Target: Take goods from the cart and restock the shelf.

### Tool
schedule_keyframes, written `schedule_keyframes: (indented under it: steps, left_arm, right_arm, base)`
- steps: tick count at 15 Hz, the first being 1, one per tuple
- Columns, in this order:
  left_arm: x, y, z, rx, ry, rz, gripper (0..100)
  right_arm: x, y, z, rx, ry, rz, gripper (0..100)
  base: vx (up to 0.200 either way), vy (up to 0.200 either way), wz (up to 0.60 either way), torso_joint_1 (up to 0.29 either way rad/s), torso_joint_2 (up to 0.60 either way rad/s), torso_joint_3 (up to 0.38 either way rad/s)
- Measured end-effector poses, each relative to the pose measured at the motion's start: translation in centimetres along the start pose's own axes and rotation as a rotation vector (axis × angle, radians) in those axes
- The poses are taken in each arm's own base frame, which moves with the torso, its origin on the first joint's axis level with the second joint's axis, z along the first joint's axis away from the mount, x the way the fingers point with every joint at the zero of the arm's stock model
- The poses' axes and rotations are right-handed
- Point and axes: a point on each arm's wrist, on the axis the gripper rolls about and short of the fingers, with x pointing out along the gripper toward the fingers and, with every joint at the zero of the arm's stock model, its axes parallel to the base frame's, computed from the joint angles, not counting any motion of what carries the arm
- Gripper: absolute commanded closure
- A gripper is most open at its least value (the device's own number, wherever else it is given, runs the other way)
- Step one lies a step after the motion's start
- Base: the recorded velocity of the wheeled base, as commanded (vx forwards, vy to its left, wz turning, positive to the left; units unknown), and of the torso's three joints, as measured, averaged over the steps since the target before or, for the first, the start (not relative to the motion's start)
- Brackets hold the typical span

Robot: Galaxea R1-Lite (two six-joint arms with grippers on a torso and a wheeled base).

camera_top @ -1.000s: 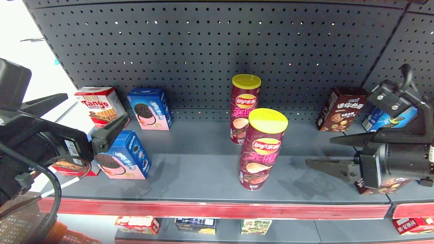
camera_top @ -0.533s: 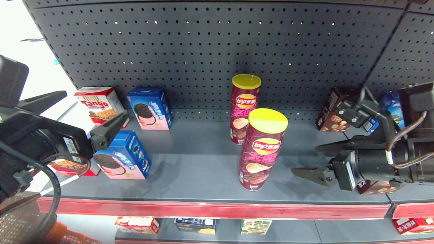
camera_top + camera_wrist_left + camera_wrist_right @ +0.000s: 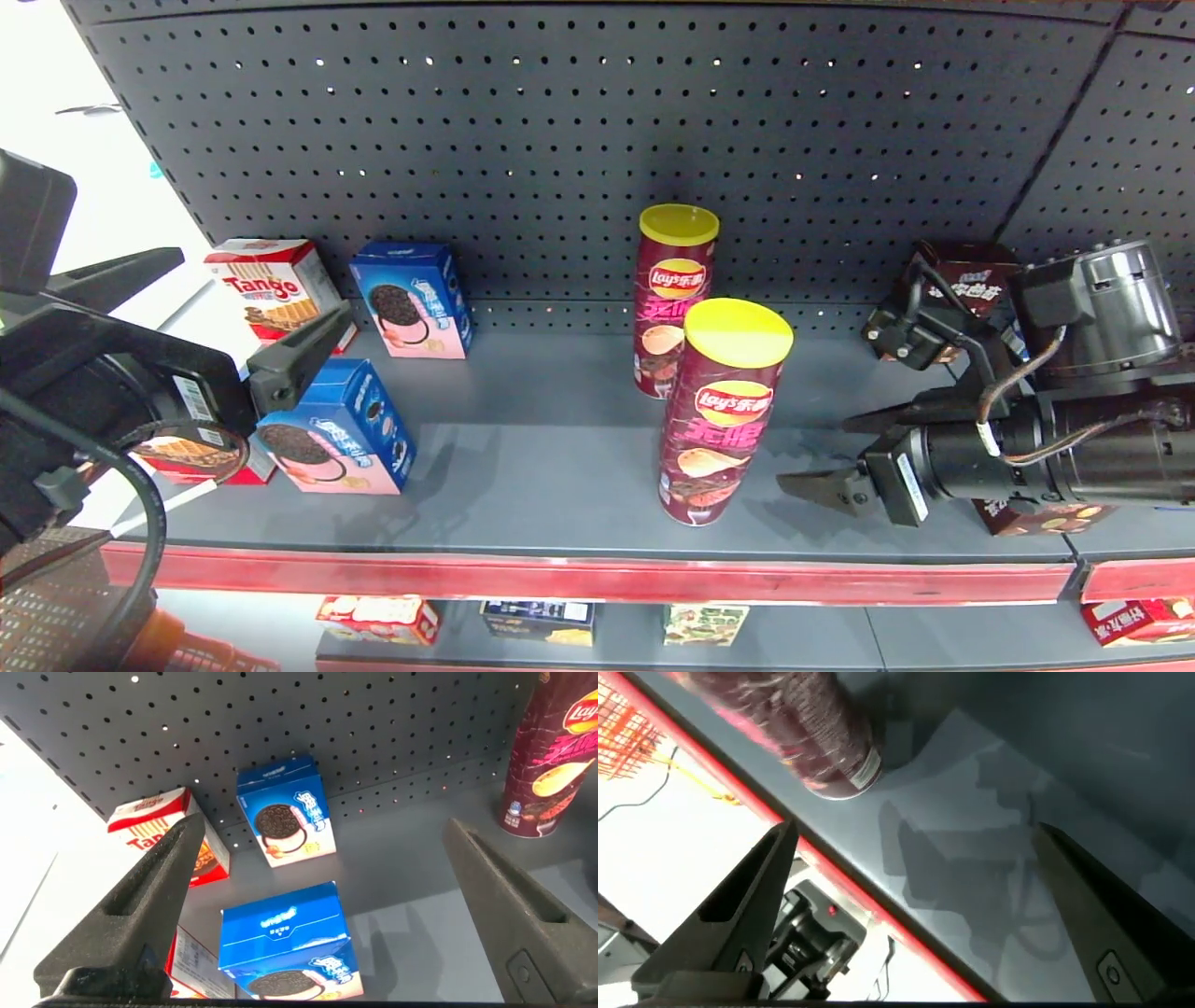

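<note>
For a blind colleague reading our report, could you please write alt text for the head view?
The open right gripper points at the front chip can, not touching it, on a grey shelf; a second can stands behind. At left, the open left gripper hangs by a blue cookie box and a wafer box.

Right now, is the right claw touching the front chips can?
Apart. The head view shows bare shelf between the right gripper and the front chips can.

- Shelf board: smooth, matt grey painted metal.
- Pegboard back panel: matt dark perforated metal.
- Front chip can: glossy printed wrap, smooth yellow plastic lid.
- Blue cookie box: glossy cardboard.
- Red edge strip: shiny.
</note>
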Motion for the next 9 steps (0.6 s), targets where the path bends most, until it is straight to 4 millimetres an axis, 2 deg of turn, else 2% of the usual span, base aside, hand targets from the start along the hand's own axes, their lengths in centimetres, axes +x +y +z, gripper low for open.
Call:
schedule_keyframes:
  steps: [9]
  left_arm:
    - [0.0,0.0,-0.1,0.0,0.001,-0.006,0]
  right_arm:
    - [2.7,-1.5,1.5,0.017,-0.001,-0.032,0]
  base:
    - [0.0,0.0,0.0,0.0,0.0,0.0]
